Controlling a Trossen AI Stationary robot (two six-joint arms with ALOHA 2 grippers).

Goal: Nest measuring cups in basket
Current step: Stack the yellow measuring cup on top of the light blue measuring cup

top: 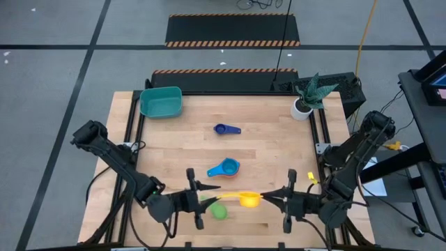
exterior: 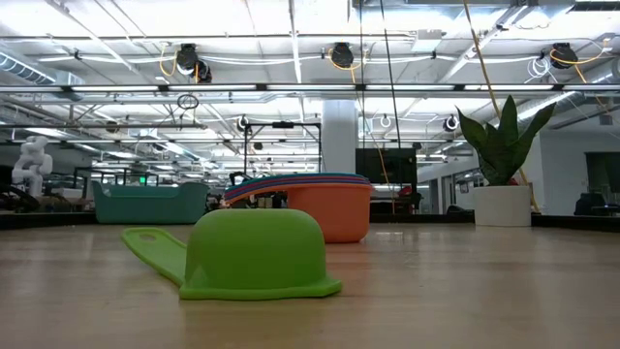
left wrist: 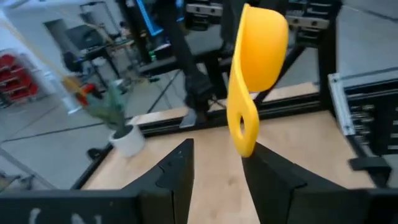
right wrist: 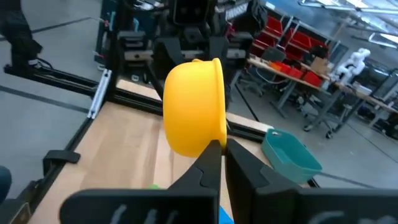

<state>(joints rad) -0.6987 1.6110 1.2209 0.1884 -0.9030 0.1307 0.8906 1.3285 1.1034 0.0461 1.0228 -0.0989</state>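
Note:
A yellow measuring cup hangs above the table's near middle, with my right gripper shut on it. My left gripper faces it with fingers apart. The cup's handle end stands between those fingertips, close to one finger. A green cup rests mouth down on the table below. A light blue cup and a dark blue cup lie farther back. In the low view, an orange cup holds other cups nested in it. The teal basket stands at the far left. My left gripper: I cannot tell whether a finger touches the yellow cup's handle end. My right gripper pinches the bowl's rim on the side away from the handle, one finger inside the bowl and one outside. It comes in level from the table's right. The cup is lifted clear, its handle pointing at my left gripper.
A white plant pot with a spiky plant stands at the far right corner. Dark frame rails run along the table's left and right sides. Bare wood lies between the cups and the basket.

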